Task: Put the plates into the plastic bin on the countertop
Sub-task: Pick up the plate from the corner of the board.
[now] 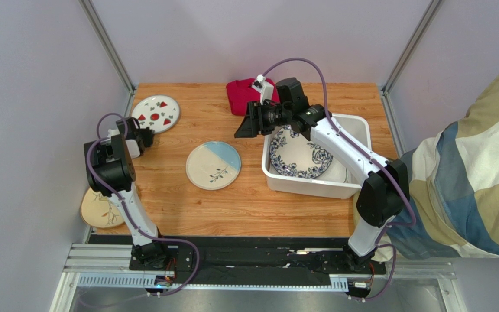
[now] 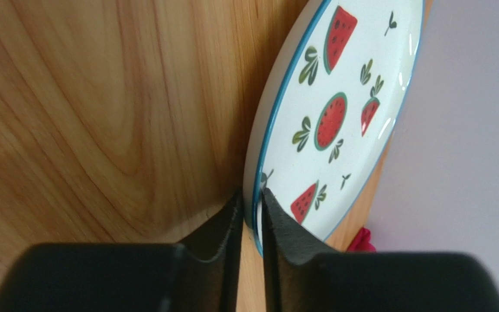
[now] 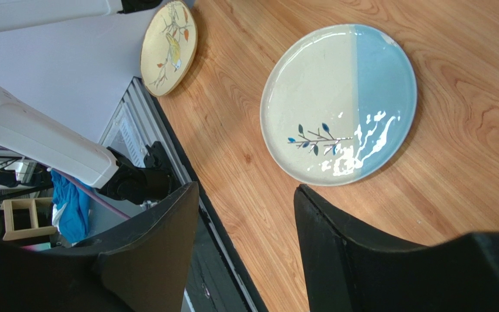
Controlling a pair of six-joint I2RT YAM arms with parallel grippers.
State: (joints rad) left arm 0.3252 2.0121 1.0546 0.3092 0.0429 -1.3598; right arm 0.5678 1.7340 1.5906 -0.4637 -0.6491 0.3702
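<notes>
At the near left edge of the light-brown wood-grain countertop lies a round tan plate with a leaf sprig. Mid-table rests a round cream-and-blue plate; the right gripper hangs beyond it, jaws apart and empty. To the right, the white rectangular plastic bin holds a blue floral plate. Farther left, the left gripper is pinched on the rim of a white fruit-print plate. A folded red cloth lies farthest
</notes>
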